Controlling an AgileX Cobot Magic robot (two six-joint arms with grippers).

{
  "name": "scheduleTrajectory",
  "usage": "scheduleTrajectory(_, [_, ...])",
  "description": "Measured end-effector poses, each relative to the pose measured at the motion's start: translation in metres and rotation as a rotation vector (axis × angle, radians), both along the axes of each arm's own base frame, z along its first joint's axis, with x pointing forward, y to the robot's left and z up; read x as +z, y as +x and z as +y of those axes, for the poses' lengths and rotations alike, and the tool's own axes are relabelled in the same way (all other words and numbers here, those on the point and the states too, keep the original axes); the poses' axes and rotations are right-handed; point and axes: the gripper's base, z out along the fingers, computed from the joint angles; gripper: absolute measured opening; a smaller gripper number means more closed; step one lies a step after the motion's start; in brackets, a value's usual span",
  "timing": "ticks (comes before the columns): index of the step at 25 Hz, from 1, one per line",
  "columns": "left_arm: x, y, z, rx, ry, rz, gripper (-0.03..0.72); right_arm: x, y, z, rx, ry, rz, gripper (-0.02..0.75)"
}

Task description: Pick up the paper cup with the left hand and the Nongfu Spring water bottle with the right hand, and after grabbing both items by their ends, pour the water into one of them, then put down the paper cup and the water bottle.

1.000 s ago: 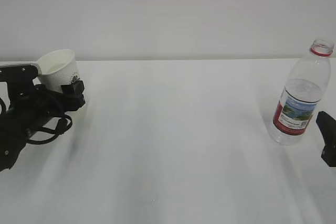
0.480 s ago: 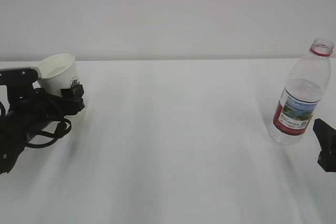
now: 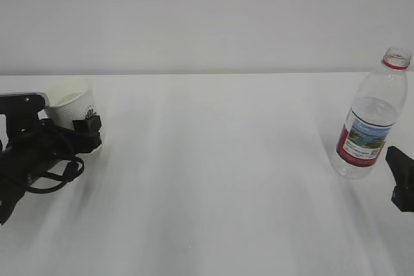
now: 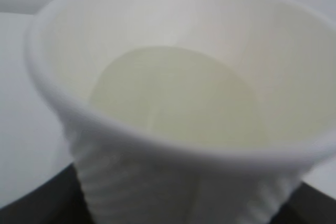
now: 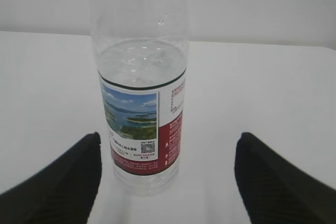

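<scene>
cup (image 3: pixel 72 104): left edge, left jaws around it, grasp unclear
bottle (image 3: pixel 370 124): right edge, upright, right jaws spread, apart
surface (image 3: pixel 213 179): middle bare
right gripper (image 3: pixel 402 179): cut off

— What is being cut off beside the Nongfu Spring water bottle (image 3: pixel 367 123)?
— The right hand (image 3: pixel 402 179), running off the frame's edge.
— And the paper cup (image 3: pixel 73 111)?
— The left hand (image 3: pixel 39 150) is hiding its lower part; its logo is blurring.
</scene>
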Motion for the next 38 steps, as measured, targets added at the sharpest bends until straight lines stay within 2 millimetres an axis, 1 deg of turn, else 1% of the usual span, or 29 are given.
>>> scheduleTrajectory(20, [-0.0018, -0.0053, 0.0012, -0.002, 0.004, 0.005, 0.509, 0.0005, 0.0011, 0.0002, 0.0, 0.001, -0.004, 0.594])
scheduleTrajectory(24, [-0.0026, -0.008, 0.0017, -0.003, 0.005, 0.007, 0.53, 0.0033, 0.006, 0.0012, 0.0, 0.004, -0.022, 0.593])
scheduleTrajectory(30, [-0.0026, -0.0086, 0.001, -0.014, 0.007, 0.006, 0.589, 0.0047, 0.0081, 0.0016, 0.0, 0.006, -0.031, 0.593])
scheduleTrajectory(38, [-0.0034, -0.0112, -0.0043, -0.083, 0.018, 0.009, 0.596, 0.0047, 0.0081, 0.0016, 0.0, 0.006, -0.031, 0.593])
